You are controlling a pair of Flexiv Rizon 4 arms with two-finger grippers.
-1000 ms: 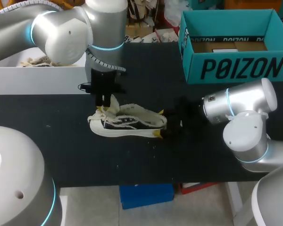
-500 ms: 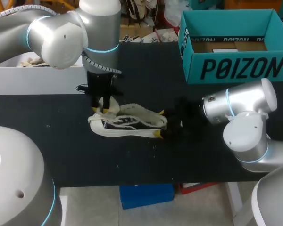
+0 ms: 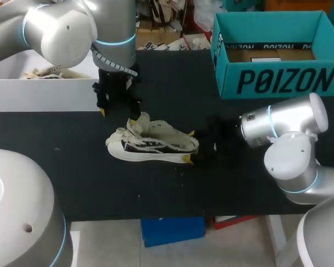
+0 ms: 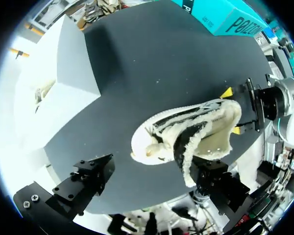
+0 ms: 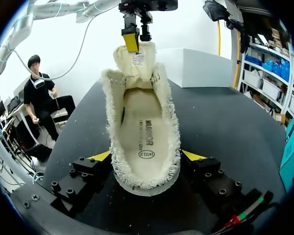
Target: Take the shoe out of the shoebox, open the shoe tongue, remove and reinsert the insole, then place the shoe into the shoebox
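Teal shoebox (image 3: 278, 80) far right on black surface (image 3: 72, 167): brown card liner (image 3: 270, 54) inside. White box (image 3: 44, 94) far left, cream bits (image 3: 44, 72) in it. Shoe (image 3: 153, 143) mid-surface, outside both. Right fingers (image 5: 100, 156) clamp heel from both sides. Left fingers (image 4: 85, 178) spread wide, above toe end. Only right wrist view looks inside the shoe: tongue (image 5: 137, 61) up, insole (image 5: 146, 132) flat inside.
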